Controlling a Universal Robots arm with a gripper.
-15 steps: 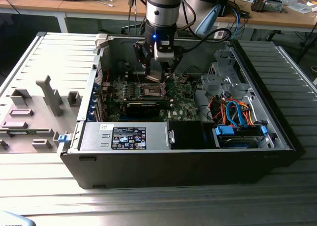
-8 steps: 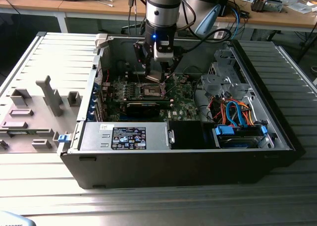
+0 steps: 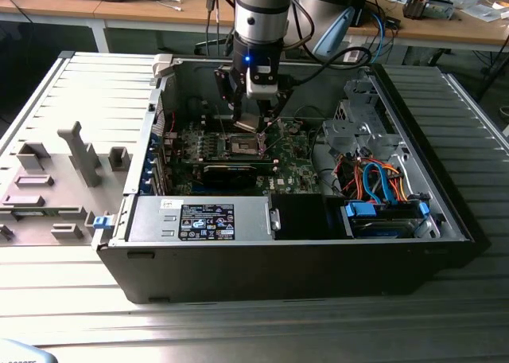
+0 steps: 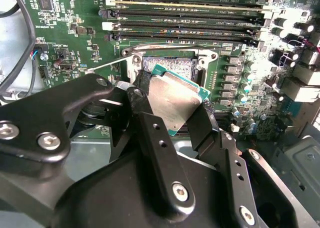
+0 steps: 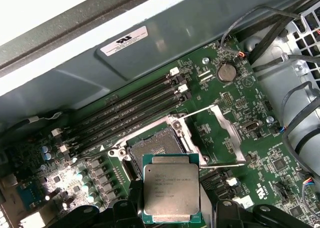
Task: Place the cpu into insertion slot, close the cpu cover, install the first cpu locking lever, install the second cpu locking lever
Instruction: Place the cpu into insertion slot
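Observation:
My gripper (image 4: 172, 115) is shut on the cpu (image 4: 175, 100), a flat square chip with a dull silver top, which its black fingers (image 4: 145, 108) clamp by two opposite edges. In the first wrist view the cpu (image 5: 171, 188) hangs tilted just above and beside the insertion slot (image 5: 156, 147), apart from it. The insertion slot (image 4: 170, 65) is bare, with its pin field showing. The cpu cover (image 5: 227, 133) stands swung open next to the slot, and thin wire levers stick out beside it. In the exterior view my gripper (image 3: 248, 124) hovers over the slot (image 3: 245, 146) inside the computer case.
Long memory slots (image 5: 135, 105) run beside the socket. A black expansion card (image 3: 231, 172) lies in front of it in the exterior view, with a power supply (image 3: 199, 220) nearer still. A drive cage with orange and blue cables (image 3: 382, 188) fills the exterior view's right. Case walls (image 3: 163, 100) enclose everything.

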